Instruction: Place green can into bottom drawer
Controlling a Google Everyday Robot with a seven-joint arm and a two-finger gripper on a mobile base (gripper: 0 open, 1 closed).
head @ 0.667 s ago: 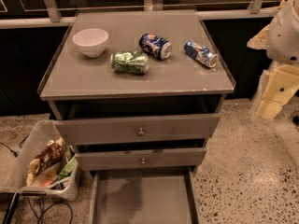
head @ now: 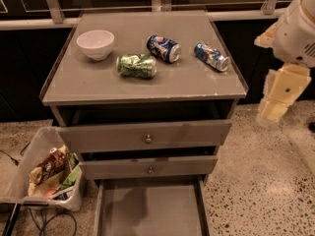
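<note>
- Camera view, the relation that matters: the green can (head: 137, 66) lies on its side on the cabinet top (head: 147, 91). It sits well to the left of the gripper (head: 272, 108) and higher in the picture, so your reach will have to run leftward over the top's right edge, then down.
- The gripper hangs off the cabinet's right side, above the speckled floor (head: 256, 191), higher than the cabinet top and well apart from the can. It is open. Nothing shows in its hold.
- The can's long axis runs roughly left to right across the picture, with one round end turned toward the gripper's side. You would likely do better gripping across the body than along its length, and lying like this it may roll if nudged.
- Mind the neighbours. The dark blue can (head: 164, 48) lies just behind and to the right of the green one, close but apparently apart. The slim blue-and-silver can (head: 211, 56) lies between the green can and the gripper's side. The white bowl (head: 96, 44) stands behind and to the left.
- The bottom drawer (head: 162, 211) stands pulled out at the cabinet's foot, below the can's spot.
- Hidden from you: the drawer's front end is cut off by the lower edge, so you cannot see how far out it reaches. The arm runs out of view at the right edge.
</note>
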